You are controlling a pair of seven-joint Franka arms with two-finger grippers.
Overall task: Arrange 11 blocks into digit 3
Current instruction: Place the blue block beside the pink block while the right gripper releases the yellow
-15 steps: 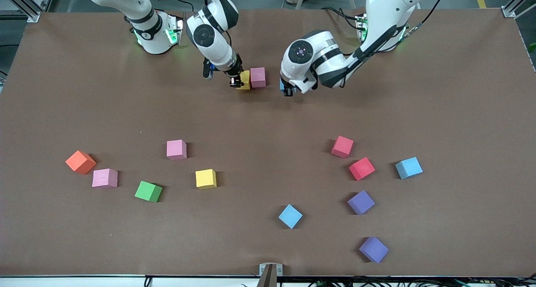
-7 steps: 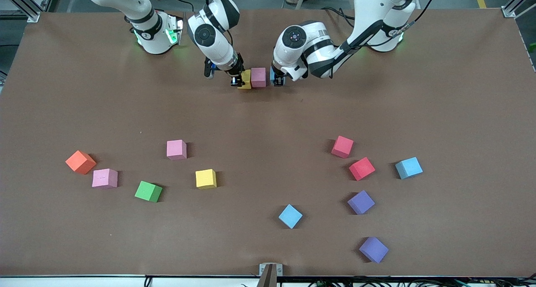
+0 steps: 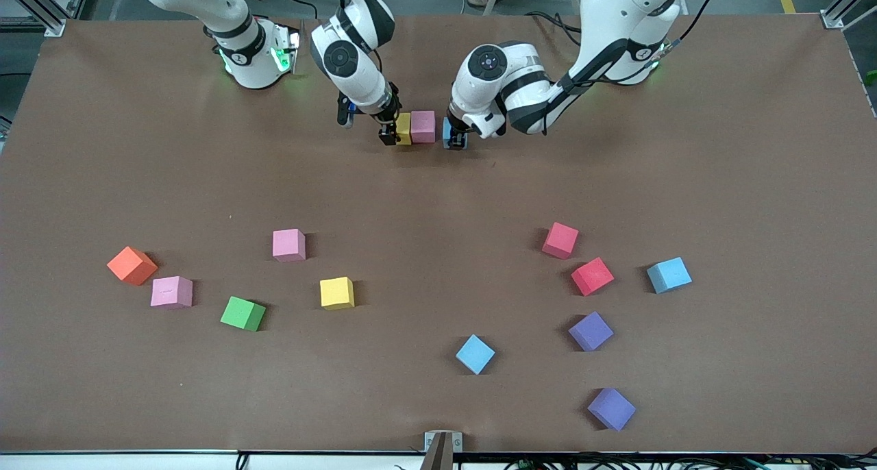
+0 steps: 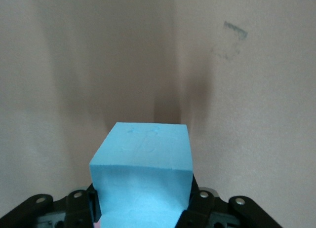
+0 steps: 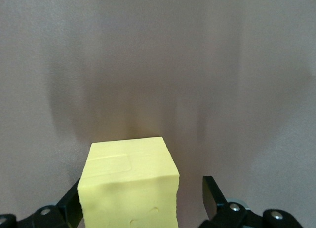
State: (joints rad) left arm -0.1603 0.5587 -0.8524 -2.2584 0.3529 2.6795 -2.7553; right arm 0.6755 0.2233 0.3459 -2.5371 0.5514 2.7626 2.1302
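Close to the robots' bases, a yellow block [image 3: 404, 128] [image 5: 129, 188] and a pink block [image 3: 423, 126] stand side by side on the table. My right gripper [image 3: 390, 134] [image 5: 143, 198] is open around the yellow block, with a gap showing at one finger. My left gripper [image 3: 455, 138] [image 4: 142, 204] is shut on a light blue block [image 3: 447, 131] [image 4: 143, 173]. It holds that block low, just beside the pink block toward the left arm's end, with a narrow gap between them. I cannot tell whether the block touches the table.
Loose blocks lie nearer the front camera: pink [image 3: 288, 244], pink [image 3: 171, 292], green [image 3: 242, 313], yellow [image 3: 337, 292], light blue [image 3: 475, 353], red [image 3: 560, 240], red [image 3: 592, 276], light blue [image 3: 669, 275], purple [image 3: 590, 331], purple [image 3: 611, 409]. An orange cube [image 3: 131, 265] lies toward the right arm's end.
My right gripper has opened off the yellow block. My left arm has carried the light blue block in beside the pink block.
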